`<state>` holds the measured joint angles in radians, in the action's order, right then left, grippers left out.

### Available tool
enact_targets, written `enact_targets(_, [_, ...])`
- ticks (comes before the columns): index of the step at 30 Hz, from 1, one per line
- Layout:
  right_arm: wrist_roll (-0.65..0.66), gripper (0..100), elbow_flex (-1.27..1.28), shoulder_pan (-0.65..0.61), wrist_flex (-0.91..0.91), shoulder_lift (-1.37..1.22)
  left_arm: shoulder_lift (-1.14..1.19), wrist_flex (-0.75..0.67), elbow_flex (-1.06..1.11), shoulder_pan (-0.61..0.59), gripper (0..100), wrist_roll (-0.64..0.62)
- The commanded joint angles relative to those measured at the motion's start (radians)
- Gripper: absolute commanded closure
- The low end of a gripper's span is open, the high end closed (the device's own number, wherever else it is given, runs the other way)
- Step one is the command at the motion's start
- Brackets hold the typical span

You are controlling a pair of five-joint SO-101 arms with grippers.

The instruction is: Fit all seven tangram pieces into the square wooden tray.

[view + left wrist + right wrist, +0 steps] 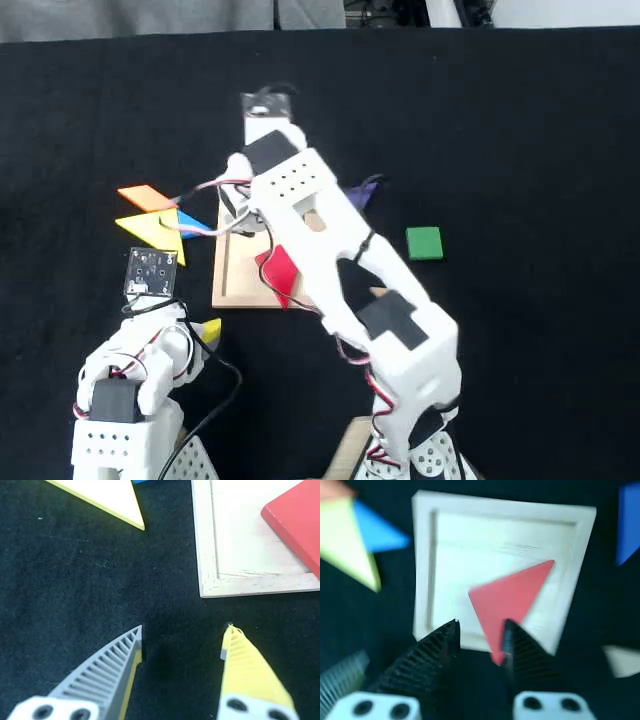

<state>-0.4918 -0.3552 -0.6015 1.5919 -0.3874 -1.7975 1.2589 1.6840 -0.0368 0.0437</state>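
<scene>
**Both sets of jaws apart; red triangle partly in the tray.**

Nearest you, the left jaws stand apart over the bare black table [75, 580], holding nothing, just short of a near corner of the wooden tray [205, 540]. Your right jaws are apart too, above the tray's near rim. The red triangle [512, 592] lies in the tray with one corner poking over that rim, between those jaws; contact cannot be judged. Toward the table's left edge lie the yellow triangle [150, 228], with the blue triangle [192, 222] touching it and the orange parallelogram [147, 197] just beyond. The green square [424, 243] sits apart toward the right edge.
</scene>
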Motion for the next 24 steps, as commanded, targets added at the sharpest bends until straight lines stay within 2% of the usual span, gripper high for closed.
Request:
enact_targets(1, [0.588,98.5,-0.013,0.072,0.153,0.064,-0.006,0.003,0.016,-0.007,74,-0.002])
enact_targets(3, [0.818,98.6,0.076,0.075,0.166,0.036,-0.006,0.003,0.016,-0.007,74,-0.002])
enact_targets(5, [0.884,98.8,0.173,0.077,0.144,0.005,-0.006,0.003,0.016,-0.007,74,-0.002])
enact_targets(8, [0.847,98.8,0.271,0.1,0.08,-0.035,-0.006,0.003,0.016,-0.007,74,-0.002])
enact_targets(13, [0.882,98.8,0.309,0.106,-0.005,-0.071,-0.006,0.003,0.016,-0.007,74,-0.002])
enact_targets(21, [0.878,98.8,0.291,0.018,-0.097,-0.081,-0.006,0.003,0.016,-0.007,74,-0.002])
enact_targets(24, [0.821,98.8,0.285,0.003,-0.14,-0.081,-0.006,0.003,0.016,-0.007,74,-0.002])
